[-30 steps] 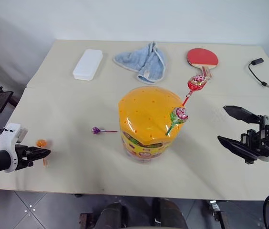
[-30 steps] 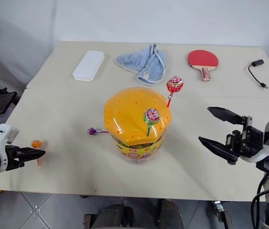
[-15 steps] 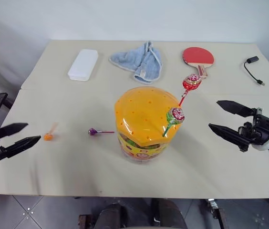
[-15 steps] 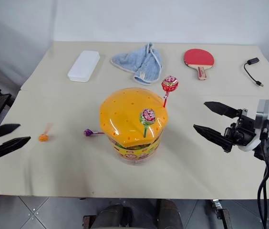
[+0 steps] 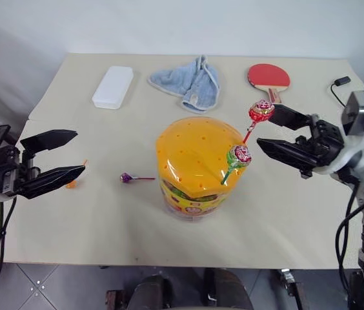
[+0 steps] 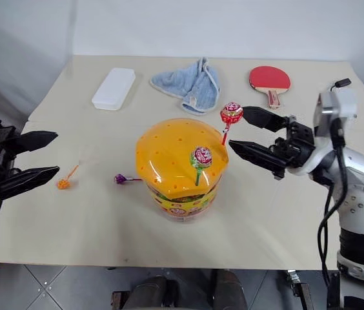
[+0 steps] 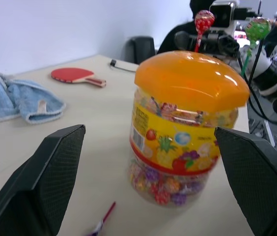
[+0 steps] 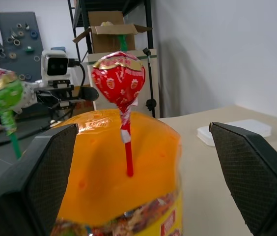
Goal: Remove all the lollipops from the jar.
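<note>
- Right wrist view is looking along the right gripper (image 6: 236, 130), whose black fingers are standing wide apart and empty, with the red-stick lollipop (image 8: 118, 82) sitting between them on the orange lid (image 5: 198, 155)
- Closing too low or off-centre risks bending the thin stick, or tipping the candy sideways in its hole instead of lifting it free
- Just beside it, the green-stick lollipop (image 5: 238, 155) is standing in the same lid; the lower finger is passing near it and could knock it or snag its wrapper
- A pull at an angle may drag the jar (image 6: 182, 169) across the table (image 5: 298, 219), or tilt it, since nothing is bracing it
- Left gripper (image 5: 71, 155) is hanging spread open and empty, well apart from the jar, so it is giving no support
- Orange-stick lollipop (image 6: 64, 182) and purple lollipop (image 5: 130, 177) are already lying on the table to the jar's left; a sliding jar could roll onto the purple one
</note>
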